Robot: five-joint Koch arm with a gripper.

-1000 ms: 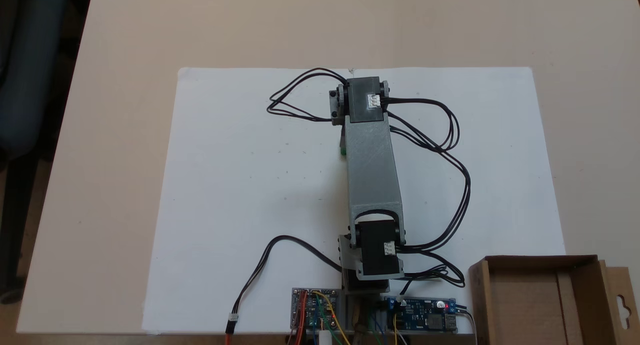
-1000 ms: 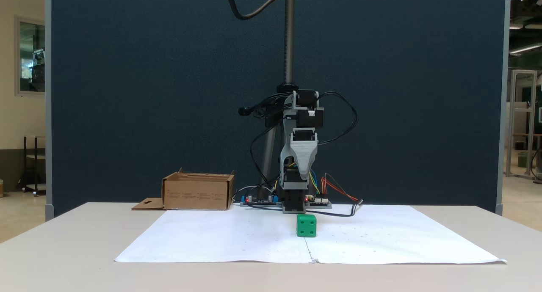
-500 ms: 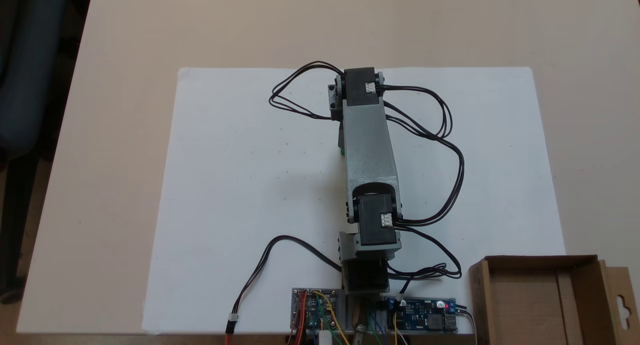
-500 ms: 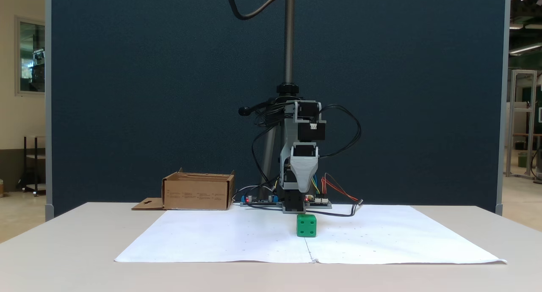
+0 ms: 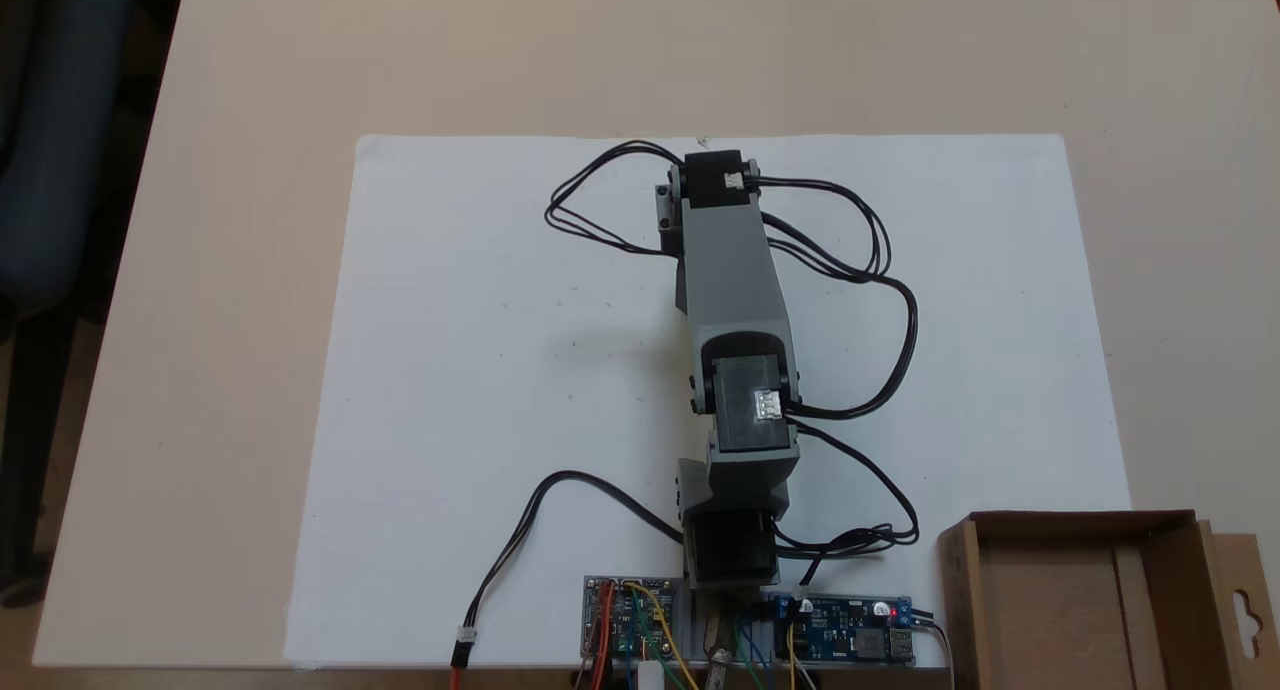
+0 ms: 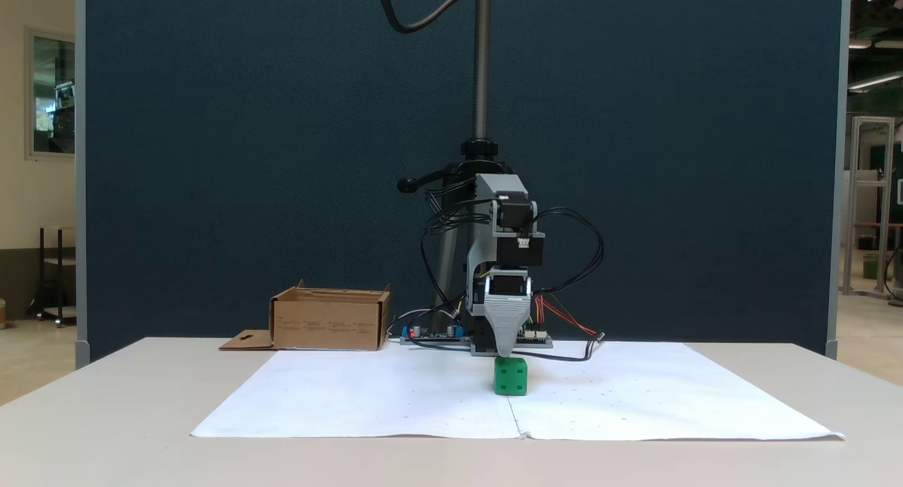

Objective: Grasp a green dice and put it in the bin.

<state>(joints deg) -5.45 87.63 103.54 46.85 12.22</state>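
Gripper (image 6: 506, 353): tip just above green dice (image 6: 511, 376), jaw spread cannot be told. Advice: straddle cube squarely before closing. Cardboard bin (image 6: 330, 322): far left.

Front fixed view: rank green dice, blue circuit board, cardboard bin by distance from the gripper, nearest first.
1. Green dice: directly under the gripper tip, on the white paper.
2. Blue circuit board: behind and left, at the arm's base.
3. Cardboard bin: far left, on the paper's back corner.
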